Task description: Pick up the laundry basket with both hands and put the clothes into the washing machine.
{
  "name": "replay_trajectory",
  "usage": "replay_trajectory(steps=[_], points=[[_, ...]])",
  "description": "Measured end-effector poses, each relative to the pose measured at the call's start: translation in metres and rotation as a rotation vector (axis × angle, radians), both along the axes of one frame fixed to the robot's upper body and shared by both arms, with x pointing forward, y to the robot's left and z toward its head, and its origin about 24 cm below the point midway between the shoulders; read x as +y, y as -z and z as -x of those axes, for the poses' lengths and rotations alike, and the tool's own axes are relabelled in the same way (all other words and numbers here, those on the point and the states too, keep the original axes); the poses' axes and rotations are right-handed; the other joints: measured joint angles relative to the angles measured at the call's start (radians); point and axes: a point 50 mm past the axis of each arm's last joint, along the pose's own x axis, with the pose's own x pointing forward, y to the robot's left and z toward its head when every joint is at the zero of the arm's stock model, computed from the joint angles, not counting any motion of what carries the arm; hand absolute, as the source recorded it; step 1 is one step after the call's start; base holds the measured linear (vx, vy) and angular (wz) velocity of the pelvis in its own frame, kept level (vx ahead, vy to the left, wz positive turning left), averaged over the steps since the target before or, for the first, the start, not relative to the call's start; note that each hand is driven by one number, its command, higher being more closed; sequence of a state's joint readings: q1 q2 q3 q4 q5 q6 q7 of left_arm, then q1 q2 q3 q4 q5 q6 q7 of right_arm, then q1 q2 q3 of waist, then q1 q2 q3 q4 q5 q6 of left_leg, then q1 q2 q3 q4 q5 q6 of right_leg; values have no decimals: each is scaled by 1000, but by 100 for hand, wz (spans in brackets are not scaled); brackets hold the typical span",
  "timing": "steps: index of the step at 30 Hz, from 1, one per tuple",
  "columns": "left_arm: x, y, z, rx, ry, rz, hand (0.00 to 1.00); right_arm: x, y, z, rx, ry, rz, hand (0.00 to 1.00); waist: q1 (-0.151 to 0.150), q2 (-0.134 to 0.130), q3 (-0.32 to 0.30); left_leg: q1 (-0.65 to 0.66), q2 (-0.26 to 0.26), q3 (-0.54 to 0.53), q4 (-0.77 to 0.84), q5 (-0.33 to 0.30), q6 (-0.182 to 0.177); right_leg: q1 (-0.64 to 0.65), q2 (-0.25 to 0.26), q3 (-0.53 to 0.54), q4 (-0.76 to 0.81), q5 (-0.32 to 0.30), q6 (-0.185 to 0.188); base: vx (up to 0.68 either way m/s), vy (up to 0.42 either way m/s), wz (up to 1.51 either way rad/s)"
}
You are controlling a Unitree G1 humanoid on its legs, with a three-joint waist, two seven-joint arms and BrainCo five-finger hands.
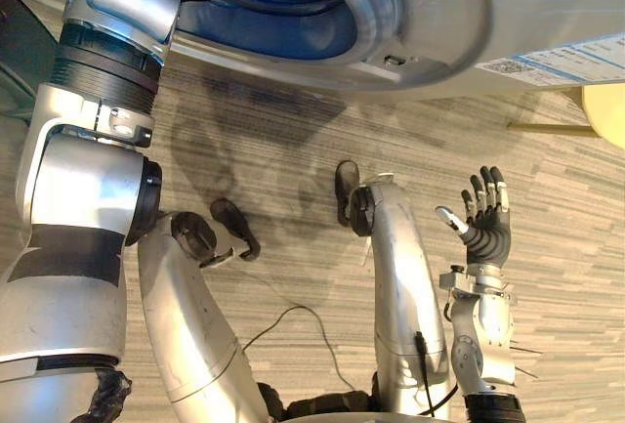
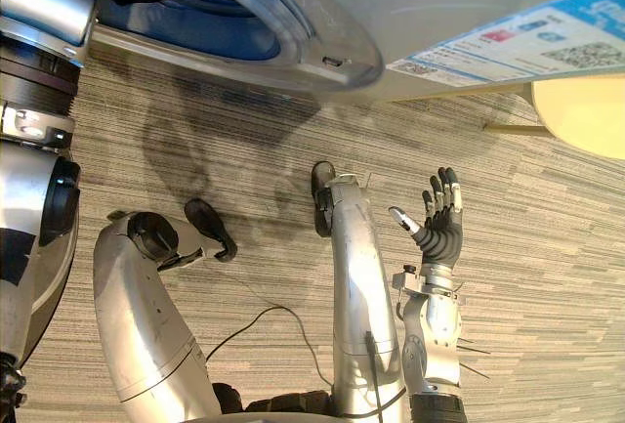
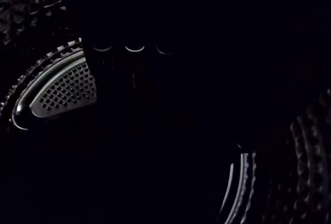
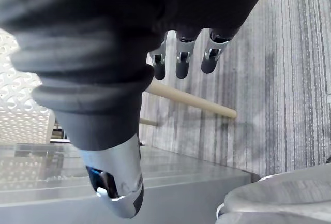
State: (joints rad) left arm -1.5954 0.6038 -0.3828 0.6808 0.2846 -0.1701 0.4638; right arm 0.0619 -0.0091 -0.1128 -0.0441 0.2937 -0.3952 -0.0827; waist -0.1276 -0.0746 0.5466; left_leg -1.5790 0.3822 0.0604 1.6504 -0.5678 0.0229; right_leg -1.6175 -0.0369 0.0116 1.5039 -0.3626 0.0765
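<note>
right robot hand (image 1: 485, 231) raised over the floor (image 1: 293, 149), fingers straight and spread, holding nothing | left arm (image 1: 112, 3) reaches into the washing machine (image 1: 430, 13) | left robot hand in the dark drum (image 3: 67, 92), grip cannot be told | laundry basket (image 4: 18, 105), white perforated wall, beside the machine, clear of the right robot hand

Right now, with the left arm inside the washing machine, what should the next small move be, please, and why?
Probably draw the left arm back out of the washing machine: its wrist view faces the drum's perforated paddle, and the right robot hand hangs open over the floor, holding nothing.
</note>
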Motion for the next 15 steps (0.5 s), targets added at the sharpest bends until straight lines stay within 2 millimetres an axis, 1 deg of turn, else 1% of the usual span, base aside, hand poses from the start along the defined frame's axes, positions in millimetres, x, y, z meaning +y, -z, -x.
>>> replay_trajectory(steps=[4,5,6,7,9,11,12,13,14,15], points=[[-11,-2,-4,6,-175,-227,0,-3,0,1,-4,1,-22,0,2,-2,-1,0,1,3,-11,0,0,-1,0,-2,-11,0,-1,-2,2,-1],[-18,-4,-5,25,-262,-353,0,-4,0,0,-8,-21,-21,0,2,-3,-2,0,3,3,-11,0,0,0,1,-2,-14,0,0,-5,6,-4],[-19,-4,-5,28,-273,-368,0,-4,0,0,-8,-24,-19,0,1,-3,-2,0,3,3,-11,0,0,1,1,-2,-14,0,0,-5,9,-4],[-22,-3,-8,48,-315,-419,0,-4,0,0,-8,-38,-17,0,0,-4,-3,1,3,2,-11,0,0,3,1,-3,-16,0,0,0,0,0],[-22,1,-13,78,-358,-445,0,-3,0,0,-10,-58,-15,0,0,-5,-3,9,4,1,-11,0,0,12,1,-5,-17,0,0,0,0,0],[-17,2,-15,113,-362,-413,0,-2,1,0,-10,-60,-18,0,1,-5,-3,31,4,-2,-12,0,0,37,1,-6,-17,0,0,0,0,0],[-11,3,-17,139,-321,-344,0,-2,1,0,-6,-59,-19,0,2,-6,-4,55,3,-4,-14,0,0,61,1,-8,-18,0,0,-4,2,3],[-8,4,-18,148,-304,-314,0,-2,2,0,-4,-58,-21,0,3,-8,-5,66,3,-4,-16,0,0,70,1,-8,-19,-1,0,-12,-4,7],[2,6,-18,164,-250,-228,0,-1,4,0,6,-58,-26,0,5,-14,-9,97,2,-2,-30,0,-1,102,0,-8,-28,-3,-2,-15,-9,7],[7,8,-17,168,-216,-181,0,0,6,-1,13,-57,-31,0,5,-18,-13,112,2,0,-38,1,-2,116,0,-7,-34,-6,-5,-22,-16,9]])
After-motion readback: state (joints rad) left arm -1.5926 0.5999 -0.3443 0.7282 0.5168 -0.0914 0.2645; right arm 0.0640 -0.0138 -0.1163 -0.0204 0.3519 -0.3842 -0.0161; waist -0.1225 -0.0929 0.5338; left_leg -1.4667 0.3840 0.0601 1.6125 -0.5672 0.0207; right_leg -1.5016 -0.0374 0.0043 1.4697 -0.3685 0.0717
